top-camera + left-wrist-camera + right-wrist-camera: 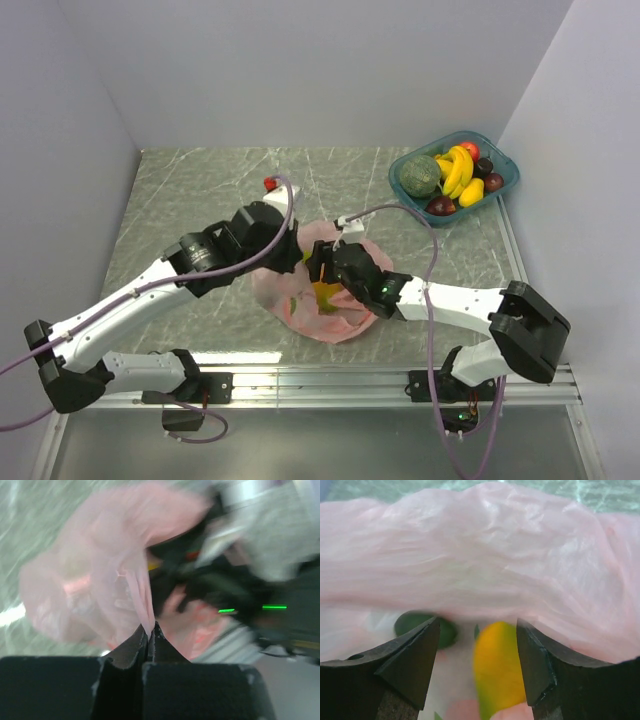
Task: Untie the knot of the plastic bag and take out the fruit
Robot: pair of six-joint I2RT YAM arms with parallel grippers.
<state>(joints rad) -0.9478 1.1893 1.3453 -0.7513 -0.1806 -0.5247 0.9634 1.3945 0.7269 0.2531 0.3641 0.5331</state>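
The pink plastic bag (300, 305) lies in a crumpled heap in the middle of the green marbled desk (190, 195), close to the near edge, and both arms reach in over it. The left pincer (151, 630) is pressed together, and a thin strip of the bag's pink plastic is pinched between its tips. That strip runs up from the tips into the rest of the bag. The left wrist picture is blurry, so I cannot tell if the strip is part of the knot. The right pincer (476, 630) is spread wide, with nothing pinched in it. It sits low by the bag, under a big fold of pink plastic that fills the top of its view. A yellow fruit (497, 670) with a green edge shows in the gap between its two fingers (415, 660), closer to the finger on the right side of that picture. A dark green fruit (410, 622) peeks out behind the tip of the other finger. From above, a bit of yellow shows in the middle of the bag, between the two arms. Far off in the back right corner of the desk stands a teal tray (510, 172). In it are a big dull green melon (420, 175), yellow bananas (458, 170), a red apple (468, 150) and some dark round fruits.
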